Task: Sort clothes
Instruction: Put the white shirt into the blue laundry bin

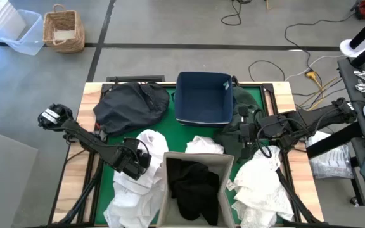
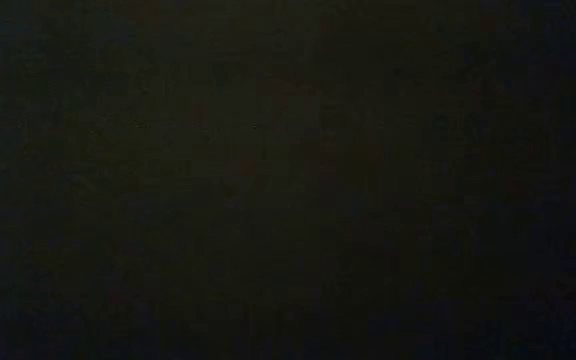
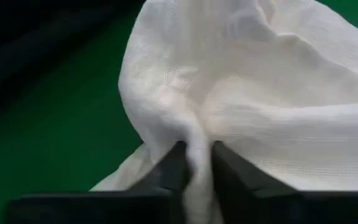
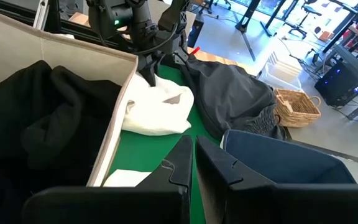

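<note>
My left gripper (image 1: 146, 152) is closing on a white wrinkly garment (image 1: 132, 196) that lies on the green mat left of the beige fabric bin (image 1: 228, 174). Black clothes (image 1: 192, 187) lie inside that bin. My right gripper (image 1: 243, 134) hovers over a dark green garment (image 1: 241, 104) right of the navy bin (image 1: 201, 98). Its fingers (image 4: 182, 158) are shut and empty. A charcoal garment (image 1: 132, 104) lies at the far left. More white garments lie at the middle (image 1: 204, 144) and near right (image 1: 262, 187). The low view is black. My left gripper pinches a raised fold (image 3: 197, 146) of the white garment between its two fingers. The fingers (image 4: 148, 70) come from above, pointing down. The cloth rises to a peak at the fingers, and the rest of it (image 4: 160, 109) lies on the mat beside the beige bin's wall.
The navy bin stands at the table's far middle, the beige bin at the near middle. A wicker basket (image 1: 63, 28) and clear plastic boxes (image 1: 14, 28) stand on the floor beyond the table's far left. Cables (image 1: 296, 60) lie on the floor at the far right.
</note>
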